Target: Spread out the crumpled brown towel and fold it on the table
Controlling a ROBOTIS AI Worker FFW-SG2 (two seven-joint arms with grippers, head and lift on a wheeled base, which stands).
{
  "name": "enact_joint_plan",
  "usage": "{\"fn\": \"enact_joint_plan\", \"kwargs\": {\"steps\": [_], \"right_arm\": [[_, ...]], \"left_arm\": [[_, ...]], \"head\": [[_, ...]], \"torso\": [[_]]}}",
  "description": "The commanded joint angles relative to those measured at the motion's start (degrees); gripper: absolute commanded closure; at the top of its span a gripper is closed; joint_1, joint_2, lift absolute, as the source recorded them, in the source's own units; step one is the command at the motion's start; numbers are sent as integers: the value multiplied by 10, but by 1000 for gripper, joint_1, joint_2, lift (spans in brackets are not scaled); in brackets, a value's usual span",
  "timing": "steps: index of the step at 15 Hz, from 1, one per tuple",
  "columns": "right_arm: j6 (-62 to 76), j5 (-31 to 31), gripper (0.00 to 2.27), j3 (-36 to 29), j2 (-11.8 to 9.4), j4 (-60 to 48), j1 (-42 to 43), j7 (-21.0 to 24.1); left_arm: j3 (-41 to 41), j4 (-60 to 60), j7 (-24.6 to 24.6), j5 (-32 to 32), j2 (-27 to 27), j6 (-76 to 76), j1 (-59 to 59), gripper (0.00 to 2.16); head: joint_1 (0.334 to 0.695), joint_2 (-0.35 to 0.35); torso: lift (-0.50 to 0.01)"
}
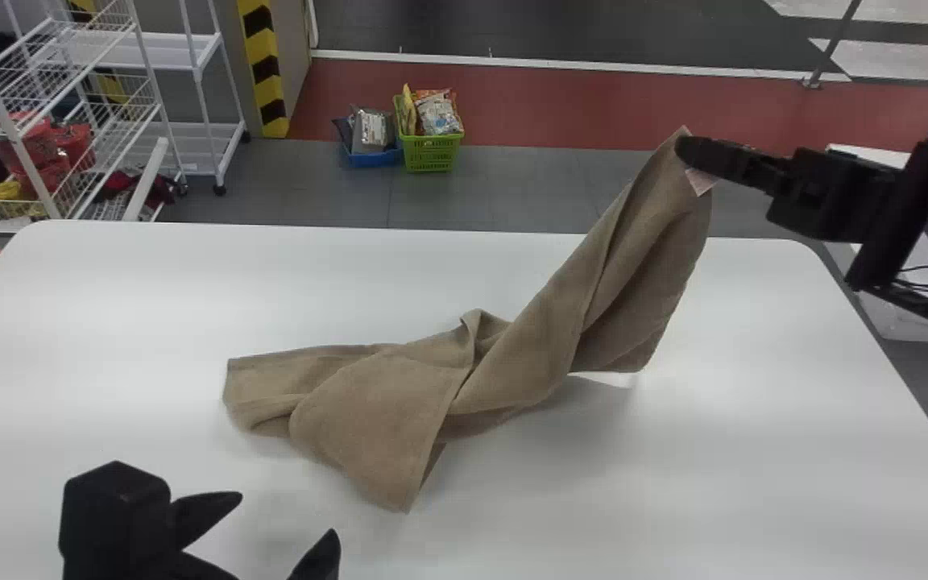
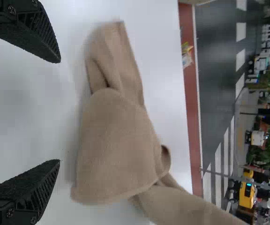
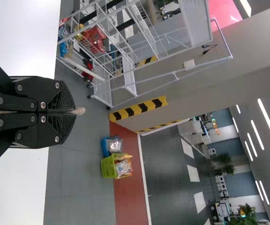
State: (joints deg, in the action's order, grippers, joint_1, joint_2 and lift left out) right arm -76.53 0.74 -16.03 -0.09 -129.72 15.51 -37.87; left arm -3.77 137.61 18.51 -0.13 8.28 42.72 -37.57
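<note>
gripping one towel (image 1: 375,411) — one right pincer (image 1: 688,153)

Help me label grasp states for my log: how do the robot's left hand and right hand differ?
The left hand is open and empty; the right hand is shut on a corner of the brown towel.
The left hand is at the table's near left; the right hand is farther forward, raised at right.
Both are black and two-fingered.
</note>
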Motion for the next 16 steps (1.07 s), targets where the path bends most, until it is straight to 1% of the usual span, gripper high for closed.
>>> {"fn": "enact_joint_plan", "kwargs": {"steps": [1, 4, 10, 12, 13, 16], "right_arm": [[5, 8, 1744, 27, 1, 0, -7, 1], [38, 21, 1744, 52, 1, -1, -24, 6], [73, 9, 1744, 55, 1, -1, -43, 6], [89, 8, 1744, 61, 1, 0, -51, 6], [96, 8, 1744, 62, 1, 0, -54, 6], [96, 1, 1744, 58, 1, -1, -60, 6]], "left_arm": [[-32, 8, -15, -2, 2, -13, -3, 39], [-47, 30, -26, 13, 2, -9, -3, 46], [-151, 21, -125, 5, 2, -13, 2, 90], [-186, -1, -175, 4, 3, -64, 14, 97], [-209, -22, -209, 1, 4, -94, 23, 107], [-295, -110, -327, -34, 15, -208, 73, 110]], "head": [[695, -108], [695, -117], [695, -151], [695, -176], [695, -181], [695, -194]], "torso": [[-127], [-127], [-127], [-127], [-127], [-127]]}}
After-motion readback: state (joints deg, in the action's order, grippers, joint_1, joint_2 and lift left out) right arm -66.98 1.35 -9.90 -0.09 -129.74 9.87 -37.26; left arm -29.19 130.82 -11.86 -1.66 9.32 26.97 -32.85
